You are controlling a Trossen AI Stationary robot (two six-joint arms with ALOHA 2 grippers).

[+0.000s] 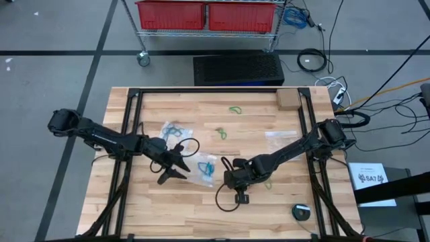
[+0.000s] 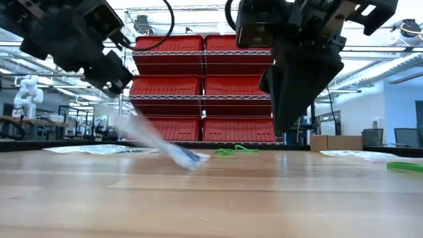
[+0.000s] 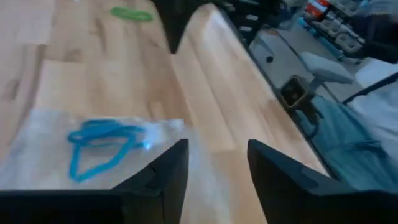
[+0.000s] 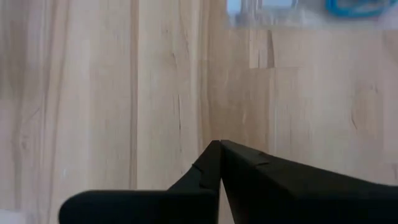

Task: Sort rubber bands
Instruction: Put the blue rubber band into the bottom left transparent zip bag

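A: Where are the rubber bands just now?

B: Scattered. A few blue rubber bands lie inside a clear plastic bag near the middle of the desk, just ahead of the left gripper. A teal bunch sits in another clear bag toward the left side. Loose green ones lie on bare wood: one near the far edge, one nearer the centre, and one by the right arm.

A: And the grippers?

B: The left gripper hangs just off the blue bag's corner, fingers parted with wood showing between them, holding nothing. In the low view that bag's end looks lifted off the desk and blurred. The right gripper hovers above bare wood toward the near edge, beside the blue bag, its tips pressed together with nothing visible between them.

A: How will a band handle?

B: My guess: almost weightless, floppy, far thinner than a fingertip. It lies flat, so the tips would have to come right down to the wood and pinch one strand. Rubber grips well, so it shouldn't slip out once pinched, but it may cling to a finger on release.

A: Risks?

B: The bag film is slick and light; it could slide or come up with the band. The loose green ones look like the easier picks.
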